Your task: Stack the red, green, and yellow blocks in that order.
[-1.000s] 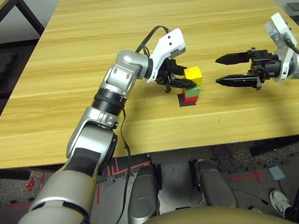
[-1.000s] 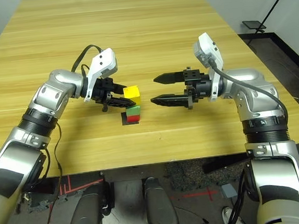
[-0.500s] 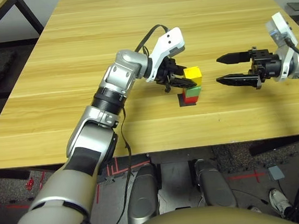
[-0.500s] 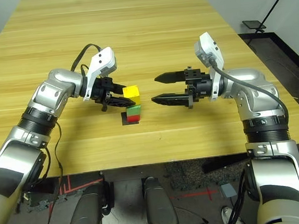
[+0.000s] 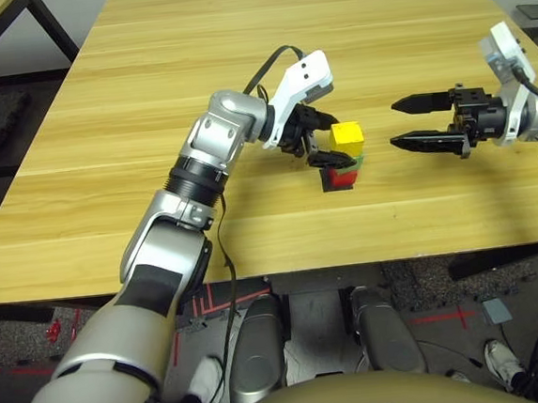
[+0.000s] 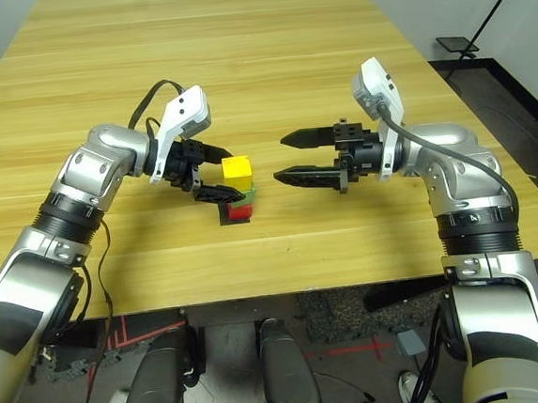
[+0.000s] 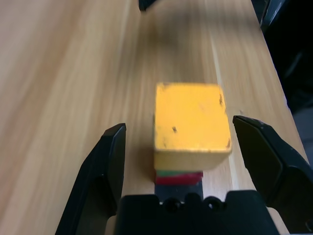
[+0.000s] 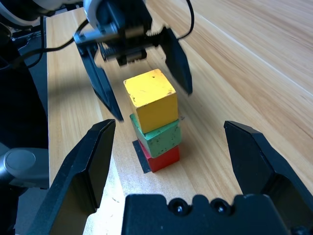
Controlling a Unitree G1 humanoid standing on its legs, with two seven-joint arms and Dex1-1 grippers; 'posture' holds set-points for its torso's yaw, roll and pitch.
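The three blocks stand in one stack on the table: the red block point(image 8: 163, 157) at the bottom, the green block point(image 8: 159, 137) on it, the yellow block point(image 8: 150, 99) on top, turned slightly against the green one. My left gripper point(image 6: 225, 172) is open, and its fingers point(image 7: 110, 161) stand on either side of the yellow block point(image 7: 191, 125) with a gap on both sides. My right gripper point(image 6: 279, 158) is open too, hovering a short way to the right of the stack and pointing at it.
A flat black square patch point(image 8: 142, 156) lies under the red block. The wooden table point(image 5: 237, 53) stretches far behind the stack. Its front edge point(image 5: 284, 266) runs close below my arms, and a dark floor lies off to both sides.
My left gripper has opened and let go of the yellow block, which now rests on the green block. The right arm has barely moved.
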